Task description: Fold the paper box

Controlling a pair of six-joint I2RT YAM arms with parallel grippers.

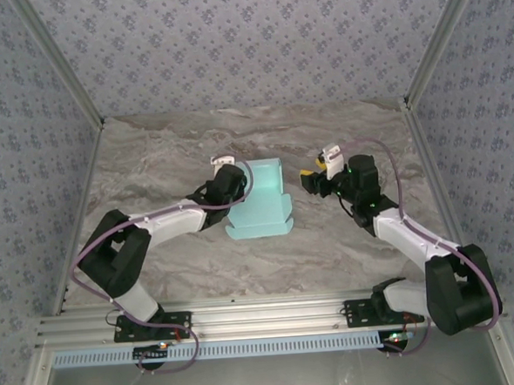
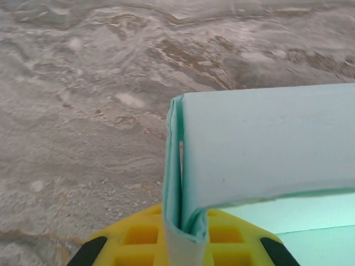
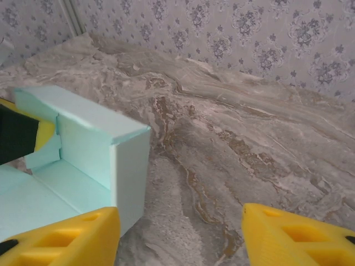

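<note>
Paper box (image 1: 262, 201) sits about mid-table on the grey marbled table (image 1: 200, 266), between the two arms and nearer the left one. It is pale mint card, part-formed: the far end has upright walls making an open tray, and the near end lies as flat flaps on the table. Left pincer (image 1: 239, 181) is at the box's left wall, narrow and clamped on it. In the left wrist view the yellow fingers (image 2: 138, 238) pinch a doubled layer of the box (image 2: 266, 149), with the wall edge standing upright between them and a folded panel running off to the right above the table (image 2: 83, 111). Right pincer (image 1: 311, 180) is just right of the box, apart from it and not touching. In the right wrist view its yellow fingers (image 3: 72, 238) stand wide, with nothing between them but bare table (image 3: 249, 144). The box corner (image 3: 130, 166) is just ahead of the left-hand finger, its walls upright and its inside floor visible. Patterned wallpaper panels (image 1: 248, 45) close in the table on three sides.
</note>
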